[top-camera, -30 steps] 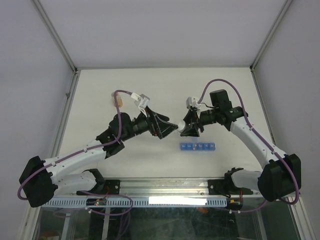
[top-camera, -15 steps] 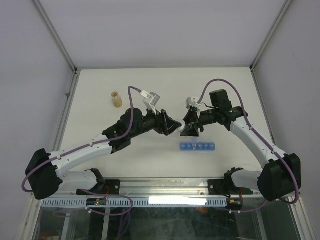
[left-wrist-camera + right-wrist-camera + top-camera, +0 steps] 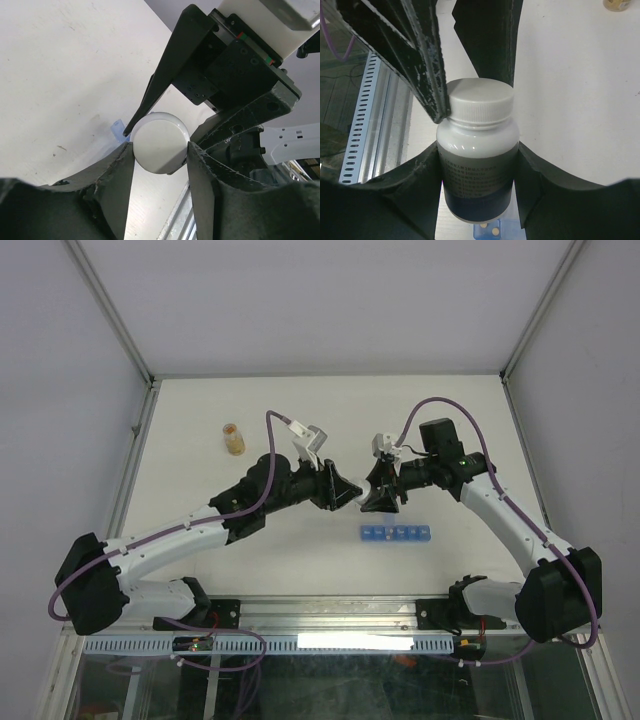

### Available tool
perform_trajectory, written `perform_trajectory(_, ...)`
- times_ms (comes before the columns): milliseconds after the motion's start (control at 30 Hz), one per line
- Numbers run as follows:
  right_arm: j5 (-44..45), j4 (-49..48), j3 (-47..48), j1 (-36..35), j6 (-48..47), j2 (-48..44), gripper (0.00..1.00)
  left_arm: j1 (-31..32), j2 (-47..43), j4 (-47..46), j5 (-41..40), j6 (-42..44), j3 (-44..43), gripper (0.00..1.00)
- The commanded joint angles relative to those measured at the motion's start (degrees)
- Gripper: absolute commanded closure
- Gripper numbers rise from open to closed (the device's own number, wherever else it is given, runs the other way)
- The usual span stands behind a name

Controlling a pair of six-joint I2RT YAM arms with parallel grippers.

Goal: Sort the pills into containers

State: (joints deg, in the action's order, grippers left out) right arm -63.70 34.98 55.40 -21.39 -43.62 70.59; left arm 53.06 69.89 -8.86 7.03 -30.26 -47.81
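Observation:
My right gripper is shut on a white pill bottle and holds it above the table. In the right wrist view the right gripper grips the bottle's body on both sides. My left gripper meets it from the left, and its fingers touch both sides of the bottle's white cap. The cap is on the bottle. The blue pill-organizer strip lies on the table just below the bottle. One compartment shows small yellow pills.
A small clear bottle with orange-tan contents stands at the far left of the table. The metal frame rail runs along the near edge, between the arm bases.
My left arm has reached further right and its gripper has come round the bottle's cap. The small clear bottle now shows behind it. The right arm and the bottle have stayed still.

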Motion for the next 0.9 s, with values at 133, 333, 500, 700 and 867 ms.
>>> perform_trajectory(133, -1.05, -1.97, 2.84, -0.06, -0.69, -0.31, 1.00, 0.22, 0.93, -1.13, 4.44, 2.29, -3.16, 0.66)
perform_trajectory(333, -1.06, -1.87, 2.83, 0.03, -0.71, -0.44, 1.00, 0.12, 2.01, -5.39, 14.15, 10.91, -1.28, 0.70)
perform_trajectory(500, -1.24, -1.85, 2.80, -0.04, -0.78, -0.62, 1.00, 0.05, 4.49, -2.32, 25.05, 28.58, -1.15, 0.76)
perform_trajectory(700, -1.58, -1.59, 2.81, -0.03, -1.05, -0.55, 1.00, -1.26, 6.38, 2.52, 40.99, 53.32, -0.15, 0.74)
perform_trajectory(867, -1.61, -1.30, 2.90, 0.02, -1.41, -0.44, 1.00, -6.91, 8.80, 3.79, 49.55, 54.85, -3.95, 0.59)
